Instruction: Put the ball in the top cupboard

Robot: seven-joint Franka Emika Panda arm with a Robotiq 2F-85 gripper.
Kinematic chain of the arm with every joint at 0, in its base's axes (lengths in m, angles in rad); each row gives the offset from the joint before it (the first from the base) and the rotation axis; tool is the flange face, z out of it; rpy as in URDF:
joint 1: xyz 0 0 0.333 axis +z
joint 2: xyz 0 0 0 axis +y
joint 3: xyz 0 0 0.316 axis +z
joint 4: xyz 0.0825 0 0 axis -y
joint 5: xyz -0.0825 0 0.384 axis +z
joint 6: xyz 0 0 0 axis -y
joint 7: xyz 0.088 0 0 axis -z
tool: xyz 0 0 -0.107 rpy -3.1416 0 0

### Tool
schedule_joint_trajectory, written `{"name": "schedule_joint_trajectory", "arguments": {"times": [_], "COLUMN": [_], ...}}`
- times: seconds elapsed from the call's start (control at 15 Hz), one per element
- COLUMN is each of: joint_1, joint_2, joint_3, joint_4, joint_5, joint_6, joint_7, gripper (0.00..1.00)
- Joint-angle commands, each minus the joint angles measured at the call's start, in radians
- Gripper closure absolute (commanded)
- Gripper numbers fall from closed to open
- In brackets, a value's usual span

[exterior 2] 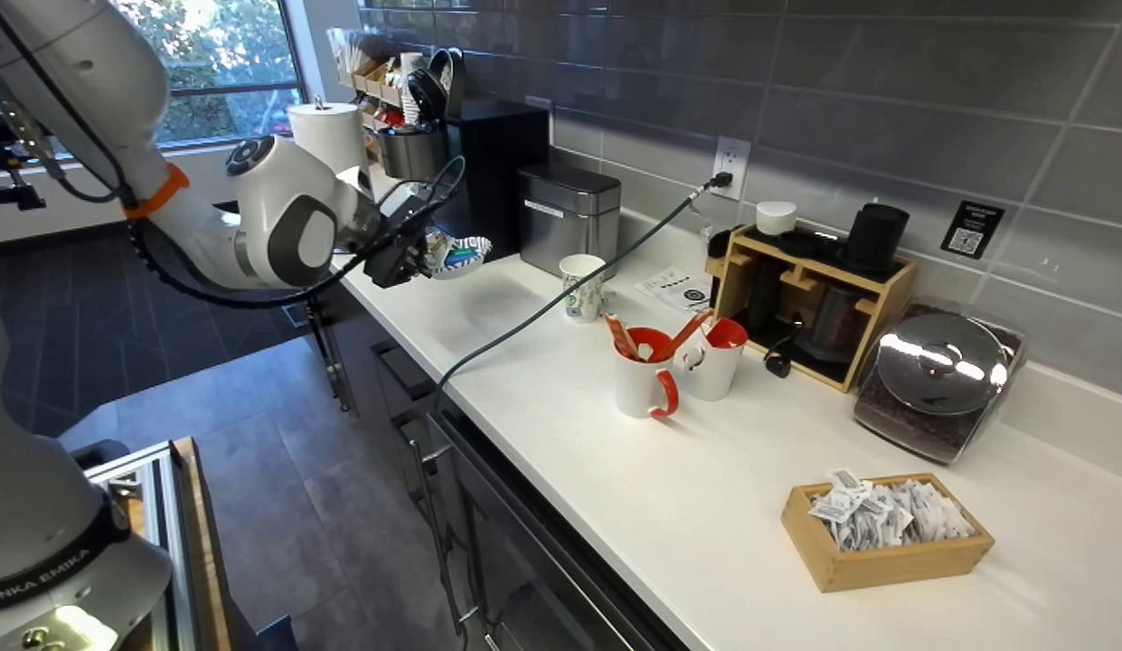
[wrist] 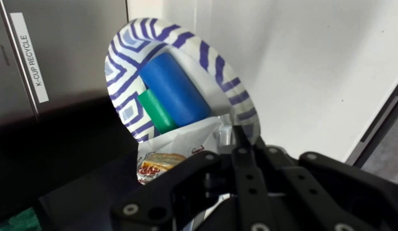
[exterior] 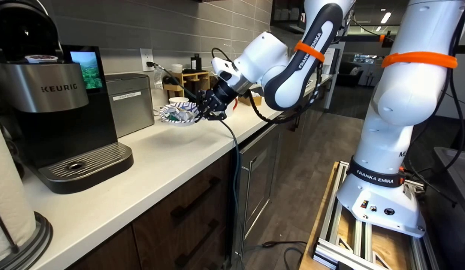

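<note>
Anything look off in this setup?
Yes: a cord slants from the wall outlet across the counter and over its front edge, a likely snag. A packet sticks out past the paper bowl, so may fall.

KEURIG lettering on coffee maker

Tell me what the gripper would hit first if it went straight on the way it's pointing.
Probably the white countertop near the K-cup bin, the patterned bowl in the gripper touching first; depth is unclear, so the bin might come sooner.
</note>
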Motion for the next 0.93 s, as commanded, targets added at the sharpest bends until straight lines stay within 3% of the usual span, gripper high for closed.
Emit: {"name": "schedule_joint_trajectory", "arguments": {"times": [0.0,0.13,0.33,0.4,0.53,0.87], "joint_1": [0.08,0.217,0.459,0.337,0.431,0.437], "joint_2": [-0.148,-0.192,-0.255,-0.203,-0.235,-0.278], "joint_3": [-0.039,-0.125,-0.299,-0.203,-0.274,-0.285], "joint_4": [0.035,0.078,0.127,0.114,0.136,0.206], "joint_5": [-0.043,0.025,0.291,0.176,0.254,0.262], "joint_6": [-0.195,-0.319,-0.466,-0.387,-0.441,-0.456], "joint_7": [0.109,0.097,-0.054,0.024,-0.024,-0.017], "gripper": [0.99,0.99,0.99,0.97,0.97,0.99]}}
